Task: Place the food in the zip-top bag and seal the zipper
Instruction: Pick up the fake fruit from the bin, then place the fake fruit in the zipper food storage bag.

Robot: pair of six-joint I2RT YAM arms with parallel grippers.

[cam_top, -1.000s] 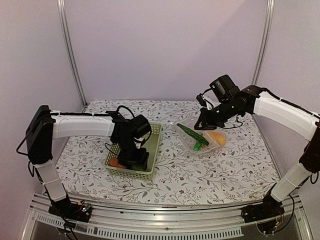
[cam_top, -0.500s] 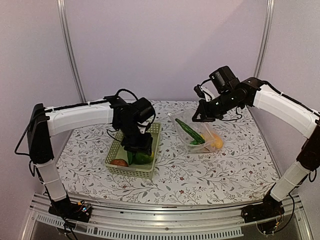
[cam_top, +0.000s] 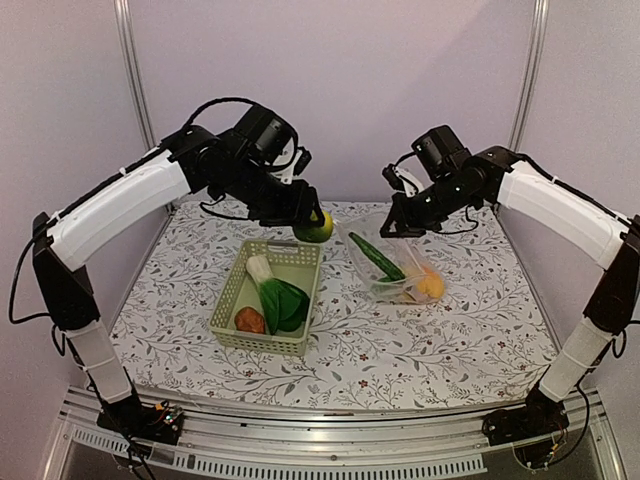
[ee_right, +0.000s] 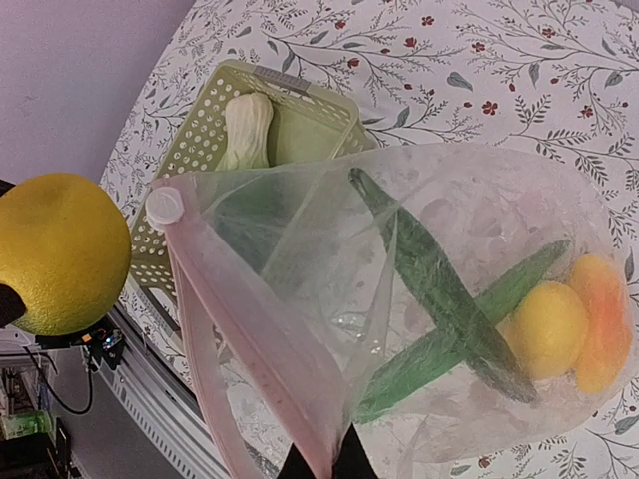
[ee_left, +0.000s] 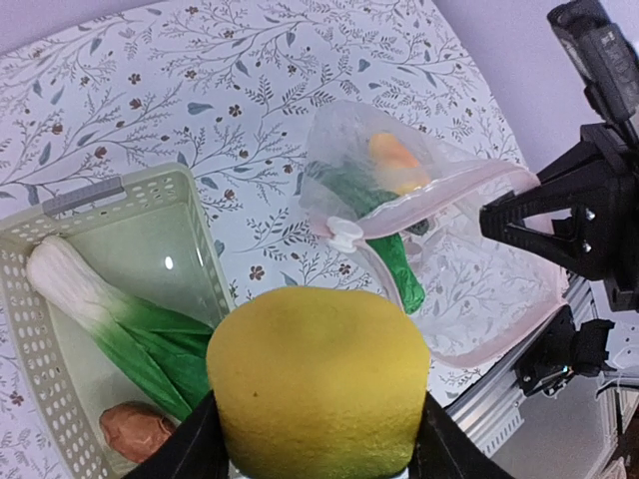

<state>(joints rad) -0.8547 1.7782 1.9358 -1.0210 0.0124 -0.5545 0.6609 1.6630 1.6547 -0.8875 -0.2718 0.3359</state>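
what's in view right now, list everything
tablecloth: one, white floral, under everything
basket: one, pale green, on the cloth
bok choy: one, green-white, in the basket
reddish-brown piece: one, reddish-brown, in the basket
zip-top bag: one, clear, right of the basket
zipper: one, pinkish, along the bag's mouth
long green vegetables: two, green, crossed in the bag
round fruits: two, yellow and orange, in the bag
yellow-green fruit: one, yellow-green, aloft between basket and bag
left hand: one, black, gripping that fruit
right hand: one, black, pinching the bag's mouth

I work in a robotics lab test booth: plain lilac panels (cam_top: 330, 100) fill the upper frame, aluminium posts (cam_top: 140, 100) rise at upper left and right, a floral tablecloth (cam_top: 450, 340) spreads mid-frame, and a slotted aluminium rail (cam_top: 320, 440) crosses the bottom.
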